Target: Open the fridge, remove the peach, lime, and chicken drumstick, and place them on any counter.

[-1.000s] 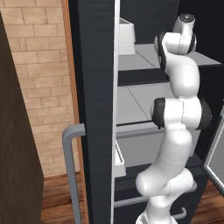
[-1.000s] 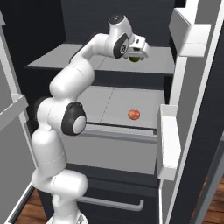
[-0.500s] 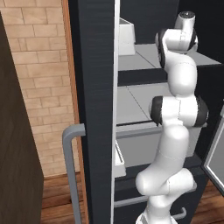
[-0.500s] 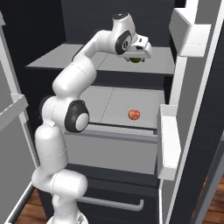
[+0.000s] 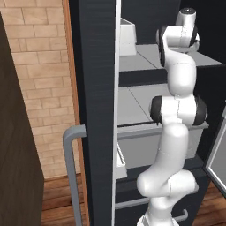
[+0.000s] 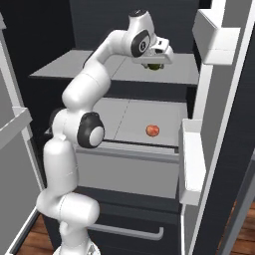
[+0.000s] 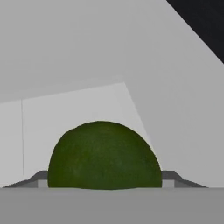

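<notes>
My jaws sit on both sides of the lime [image 7: 104, 155], one on each side, but I cannot tell if they squeeze it yet. My gripper [image 6: 155, 61] is over the top shelf [image 6: 119, 68] of the open fridge [image 5: 97, 88]. The peach [image 6: 153, 130] sits on the shelf below the lime, near its front edge.

Lime [image 7: 104, 155] matt, finely pebbled; fridge [image 6: 149, 69] shelves smooth matt grey; floor [image 5: 57, 198] wood.
</notes>
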Controlling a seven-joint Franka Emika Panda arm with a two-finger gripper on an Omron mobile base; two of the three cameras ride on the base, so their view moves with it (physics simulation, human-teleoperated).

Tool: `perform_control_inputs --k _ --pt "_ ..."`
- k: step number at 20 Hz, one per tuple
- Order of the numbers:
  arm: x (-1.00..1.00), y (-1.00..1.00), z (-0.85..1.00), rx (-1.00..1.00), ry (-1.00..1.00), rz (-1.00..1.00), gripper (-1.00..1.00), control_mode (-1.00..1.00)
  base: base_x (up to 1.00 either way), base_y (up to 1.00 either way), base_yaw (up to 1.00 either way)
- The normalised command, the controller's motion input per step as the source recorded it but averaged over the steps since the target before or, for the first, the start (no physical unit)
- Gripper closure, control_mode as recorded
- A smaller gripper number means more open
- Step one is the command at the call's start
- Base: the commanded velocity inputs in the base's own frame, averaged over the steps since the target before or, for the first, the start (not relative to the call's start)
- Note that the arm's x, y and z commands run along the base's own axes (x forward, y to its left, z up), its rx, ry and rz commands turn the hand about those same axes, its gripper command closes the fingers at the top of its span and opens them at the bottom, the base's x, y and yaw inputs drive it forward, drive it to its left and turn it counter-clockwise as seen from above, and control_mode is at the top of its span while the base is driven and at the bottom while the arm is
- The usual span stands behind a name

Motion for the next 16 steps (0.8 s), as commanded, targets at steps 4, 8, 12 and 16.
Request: perform_control_inputs --k 4,8,12,16 --pt "-0.52 0.00 -0.32 0.00 -0.19 0.00 1.00 -1.00 0.00 0.00 0.00" --pt "-0.99 0.03 -0.47 0.00 -0.35 0.04 1.00 -1.00 0.00 0.00 0.00" --pt "-1.00 0.16 -0.41 0.00 -0.35 0.03 1.00 -1.00 0.00 0.00 0.00" --pt "-1.00 0.40 -0.02 -0.04 -0.17 0.05 1.00 -1.00 0.00 0.00 0.00"
